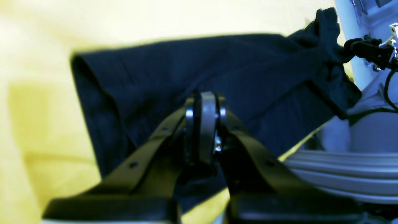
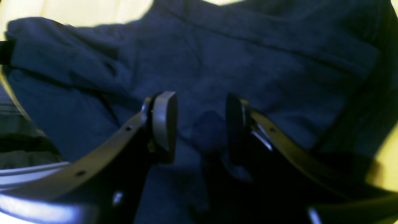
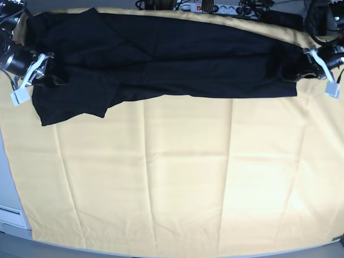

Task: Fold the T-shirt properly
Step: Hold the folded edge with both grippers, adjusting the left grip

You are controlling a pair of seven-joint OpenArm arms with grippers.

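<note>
The black T-shirt (image 3: 161,59) lies stretched in a long band across the far part of the yellow table cloth (image 3: 177,177), with a sleeve hanging lower at the left end. My left gripper (image 3: 307,63) is at the shirt's right end. In the left wrist view, the left gripper (image 1: 206,124) has its pads pressed together on the dark T-shirt (image 1: 192,65), in from its near edge. My right gripper (image 3: 45,67) is at the shirt's left end. Seen from the right wrist, the right gripper (image 2: 200,124) stands open over the T-shirt (image 2: 248,62), a small bump of cloth between the pads.
A power strip with cables (image 3: 215,7) lies behind the table's far edge. Bare yellow cloth covers the whole near half of the table. A pale ribbed robot part (image 1: 342,174) and a black cable (image 1: 388,90) sit close to the left gripper.
</note>
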